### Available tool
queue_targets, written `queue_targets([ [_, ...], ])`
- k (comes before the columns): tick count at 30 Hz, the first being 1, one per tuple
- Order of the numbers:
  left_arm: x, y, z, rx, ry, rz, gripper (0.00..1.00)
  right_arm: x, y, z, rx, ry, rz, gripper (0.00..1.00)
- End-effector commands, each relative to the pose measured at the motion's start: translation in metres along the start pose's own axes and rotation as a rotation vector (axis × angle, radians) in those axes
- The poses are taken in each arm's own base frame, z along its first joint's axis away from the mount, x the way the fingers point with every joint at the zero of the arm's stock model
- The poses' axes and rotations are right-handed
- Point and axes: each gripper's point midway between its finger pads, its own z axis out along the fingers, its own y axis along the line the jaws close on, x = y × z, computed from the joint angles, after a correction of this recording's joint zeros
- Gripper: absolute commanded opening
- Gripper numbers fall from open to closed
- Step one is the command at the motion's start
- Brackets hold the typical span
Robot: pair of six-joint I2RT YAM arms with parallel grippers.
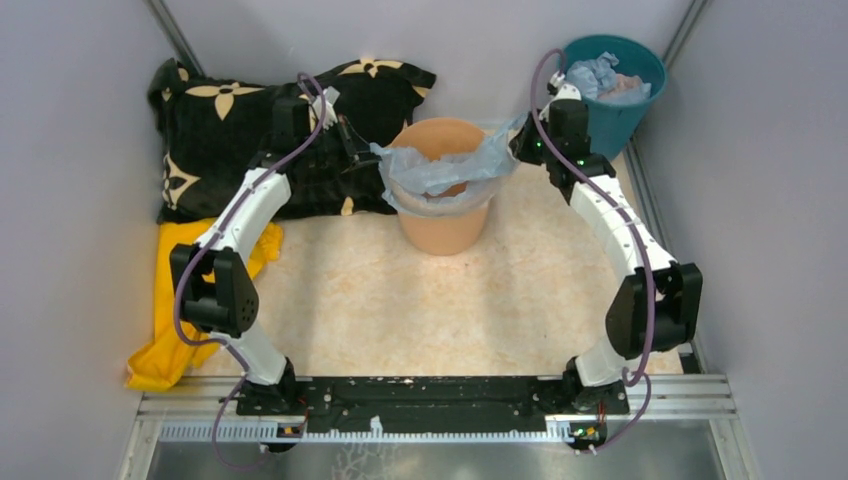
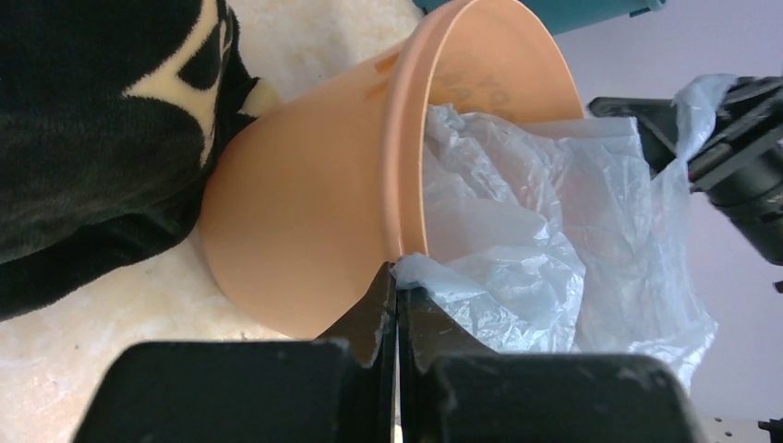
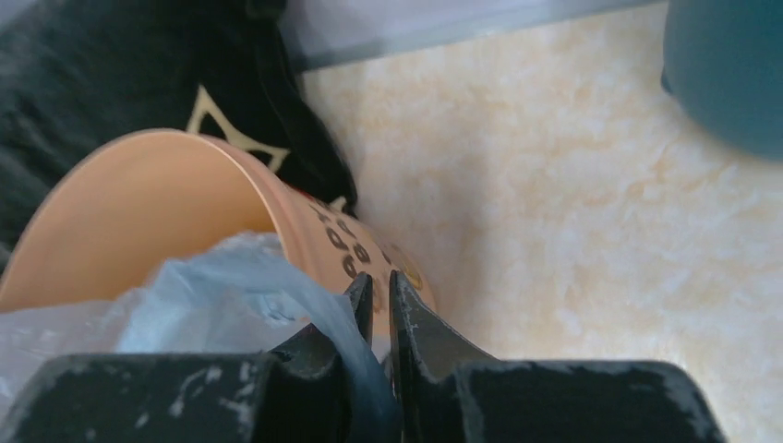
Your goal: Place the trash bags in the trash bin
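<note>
The peach-orange trash bin (image 1: 445,232) stands upright at the table's middle back. A pale blue trash bag (image 1: 440,172) is stretched across its mouth, with part hanging inside. My left gripper (image 1: 366,152) is at the bin's left rim, shut on the bag's edge (image 2: 417,268). My right gripper (image 1: 517,140) is at the bin's right rim, shut on the bag's other edge (image 3: 365,355). The bin (image 2: 305,221) fills the left wrist view. Its paw-print side (image 3: 346,245) shows in the right wrist view. More pale blue bags (image 1: 596,76) lie in the teal bucket.
A dark teal bucket (image 1: 628,108) stands at the back right, close behind my right arm. A black cushion with cream flowers (image 1: 225,130) lies at the back left. A yellow cloth (image 1: 172,300) lies along the left wall. Grey walls close in both sides.
</note>
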Motion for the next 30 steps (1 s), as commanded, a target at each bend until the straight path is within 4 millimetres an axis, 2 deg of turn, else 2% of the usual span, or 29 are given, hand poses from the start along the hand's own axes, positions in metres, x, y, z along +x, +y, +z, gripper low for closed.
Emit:
queue_targets([
  [1, -0.003, 0.006, 0.011, 0.005, 0.018, 0.007, 0.00, -0.051, 0.017, -0.008, -0.030, -0.129, -0.032, 0.13],
  [10, 0.005, 0.030, 0.030, -0.040, 0.060, -0.003, 0.00, -0.022, 0.008, 0.036, -0.021, -0.030, 0.009, 0.05],
  [18, 0.016, 0.042, 0.044, -0.059, 0.091, -0.008, 0.00, 0.012, -0.005, 0.068, -0.002, 0.069, 0.022, 0.00],
  [24, 0.030, 0.047, 0.061, -0.074, 0.124, 0.003, 0.00, 0.036, -0.015, 0.077, 0.018, 0.117, 0.032, 0.00],
  [30, 0.050, 0.046, 0.076, -0.082, 0.164, 0.012, 0.00, 0.057, -0.026, 0.068, 0.046, 0.149, 0.031, 0.00],
])
